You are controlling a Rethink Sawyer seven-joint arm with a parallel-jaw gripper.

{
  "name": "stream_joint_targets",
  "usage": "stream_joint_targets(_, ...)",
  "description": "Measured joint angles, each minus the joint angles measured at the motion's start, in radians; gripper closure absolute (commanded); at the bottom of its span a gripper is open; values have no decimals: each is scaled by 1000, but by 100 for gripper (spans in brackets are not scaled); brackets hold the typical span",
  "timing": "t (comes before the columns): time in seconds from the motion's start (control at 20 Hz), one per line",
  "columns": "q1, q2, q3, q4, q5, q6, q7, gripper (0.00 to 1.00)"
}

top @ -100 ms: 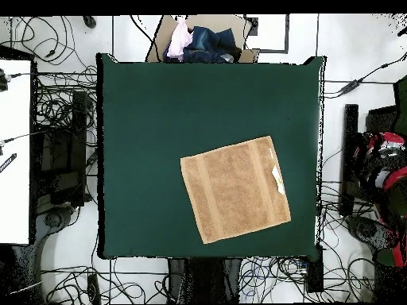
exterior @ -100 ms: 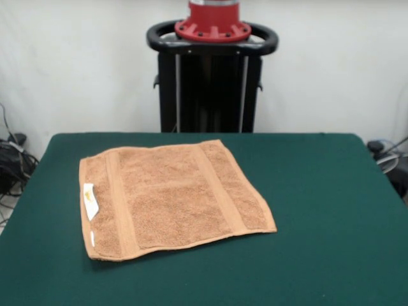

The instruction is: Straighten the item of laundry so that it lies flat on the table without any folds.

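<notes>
The item of laundry (exterior @ -100 ms: 172,197), an orange-tan towel with two woven bands, lies spread out on the green table (exterior @ -100 ms: 319,191), left of centre and slightly rotated. A small white label (exterior @ -100 ms: 90,201) sits at its left edge. In the overhead view the towel (top @ -100 ms: 234,189) rests toward the table's (top @ -100 ms: 143,119) lower right, with its label (top @ -100 ms: 277,179) at the right edge. No folds show on it. The gripper shows only in the overhead view, beside the table at the right. Part of the red and black arm (top @ -100 ms: 385,163) is off the table at the right of the overhead view.
A pile of clothes (top @ -100 ms: 199,44) lies just beyond the table's top edge in the overhead view. Cables (top @ -100 ms: 56,119) cover the floor around the table. A white surface (top @ -100 ms: 16,151) stands at the left.
</notes>
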Motion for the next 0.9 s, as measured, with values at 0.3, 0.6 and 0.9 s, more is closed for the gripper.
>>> stream_joint_targets(0.3, -6, -1, 4, 0, 0, -1, 0, 100)
stream_joint_targets(0.6, -14, -10, 5, 4, 0, -1, 0, 100)
stream_joint_targets(0.9, -23, -13, 9, 4, 0, -1, 0, 100)
